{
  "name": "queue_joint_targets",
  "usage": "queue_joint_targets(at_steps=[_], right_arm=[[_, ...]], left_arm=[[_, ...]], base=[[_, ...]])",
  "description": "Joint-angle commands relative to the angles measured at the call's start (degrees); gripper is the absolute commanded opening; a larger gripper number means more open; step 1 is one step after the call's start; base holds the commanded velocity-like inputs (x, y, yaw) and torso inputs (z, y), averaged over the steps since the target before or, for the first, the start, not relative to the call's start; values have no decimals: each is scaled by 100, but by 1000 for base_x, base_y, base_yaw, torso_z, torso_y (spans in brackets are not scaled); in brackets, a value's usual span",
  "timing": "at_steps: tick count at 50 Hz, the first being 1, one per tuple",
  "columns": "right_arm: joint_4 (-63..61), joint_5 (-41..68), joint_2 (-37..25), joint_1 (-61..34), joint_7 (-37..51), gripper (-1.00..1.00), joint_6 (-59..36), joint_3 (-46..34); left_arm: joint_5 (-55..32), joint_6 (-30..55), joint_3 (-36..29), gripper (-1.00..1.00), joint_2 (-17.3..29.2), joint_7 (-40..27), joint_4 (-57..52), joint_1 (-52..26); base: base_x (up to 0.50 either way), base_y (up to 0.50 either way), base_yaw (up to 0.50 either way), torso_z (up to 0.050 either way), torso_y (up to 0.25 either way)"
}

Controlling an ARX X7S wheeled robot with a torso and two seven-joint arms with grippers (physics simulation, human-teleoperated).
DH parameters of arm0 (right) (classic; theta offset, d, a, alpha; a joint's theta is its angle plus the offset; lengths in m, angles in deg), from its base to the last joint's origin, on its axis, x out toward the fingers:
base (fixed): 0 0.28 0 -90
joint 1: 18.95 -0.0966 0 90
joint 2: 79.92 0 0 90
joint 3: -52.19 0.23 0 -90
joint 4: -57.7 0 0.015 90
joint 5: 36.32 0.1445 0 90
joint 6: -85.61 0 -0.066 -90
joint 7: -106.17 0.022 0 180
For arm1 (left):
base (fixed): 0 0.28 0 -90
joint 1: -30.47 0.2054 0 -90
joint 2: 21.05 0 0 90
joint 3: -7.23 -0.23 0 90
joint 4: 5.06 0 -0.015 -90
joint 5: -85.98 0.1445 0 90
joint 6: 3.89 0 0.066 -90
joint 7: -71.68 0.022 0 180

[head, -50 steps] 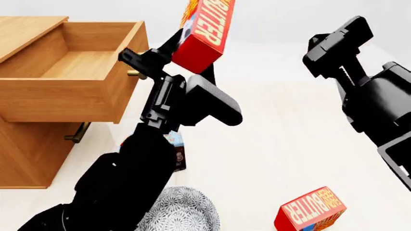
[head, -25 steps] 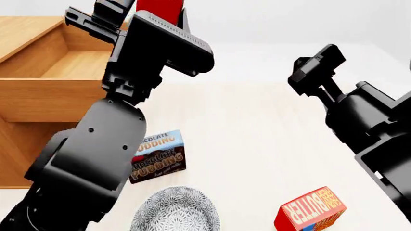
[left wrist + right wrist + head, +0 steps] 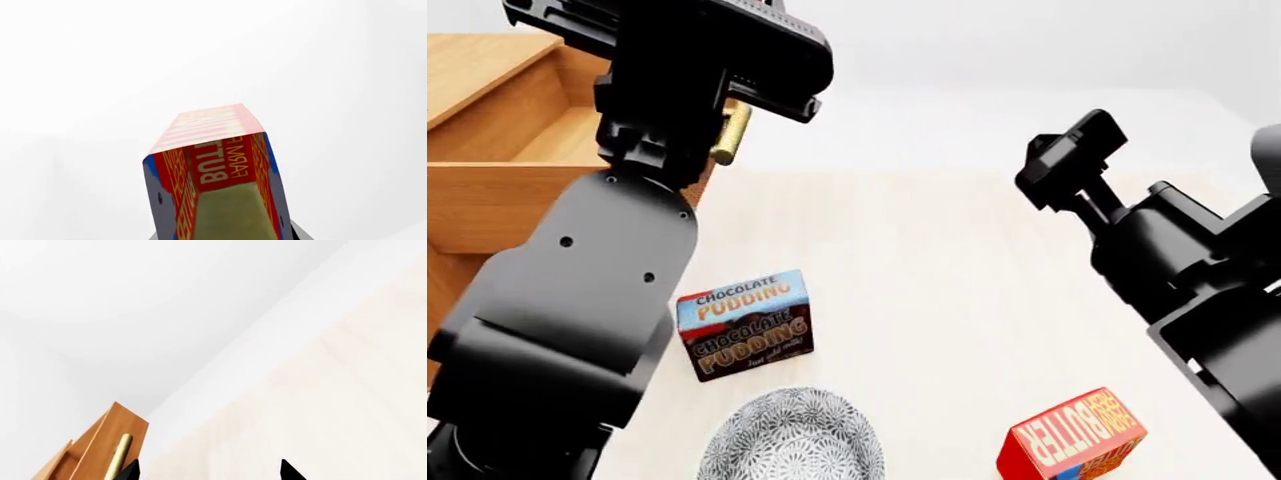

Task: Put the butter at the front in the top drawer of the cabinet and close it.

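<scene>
Cabinet [image 3: 481, 290] panels of light-brown grained wood are seen at the left of the head view, with the top drawer [image 3: 507, 170] pulled out as an open rectangular box and its cylindrical brass bar handle [image 3: 731, 132] partly hidden behind the left arm [image 3: 587, 300], a bulky matte-black body. The right arm [image 3: 1188, 290] is likewise matte black and is raised over the pale table [image 3: 961, 260]; the right gripper [image 3: 207, 471] is shown with its two tips apart and nothing between them. A round patterned grey bowl [image 3: 790, 440], a brown-and-blue pudding box [image 3: 745, 322] and a second butter carton [image 3: 1073, 436] are set on the table. The butter [image 3: 213, 175], a rectangular red carton with yellow lettering, is seen only in the left wrist view, clamped in the left gripper [image 3: 223, 235] against a blank white background.
</scene>
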State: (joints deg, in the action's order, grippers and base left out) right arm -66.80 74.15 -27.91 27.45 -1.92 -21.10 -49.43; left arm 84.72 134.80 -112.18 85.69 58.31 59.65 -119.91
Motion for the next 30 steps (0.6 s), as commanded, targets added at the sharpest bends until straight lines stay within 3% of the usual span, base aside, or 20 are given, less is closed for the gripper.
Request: queue_joint_targets(at_steps=[1, 30], right_arm=[[100, -57, 33, 95, -137, 100, -2, -44], [138, -106, 20, 302, -321, 100, 62, -27]], left_arm=[[123, 75, 241, -100, -44, -188, -53, -126], [-48, 322, 612, -100, -122, -282, -42, -244]], base=[[0, 0, 0, 0, 0], [0, 0, 0, 0, 1]])
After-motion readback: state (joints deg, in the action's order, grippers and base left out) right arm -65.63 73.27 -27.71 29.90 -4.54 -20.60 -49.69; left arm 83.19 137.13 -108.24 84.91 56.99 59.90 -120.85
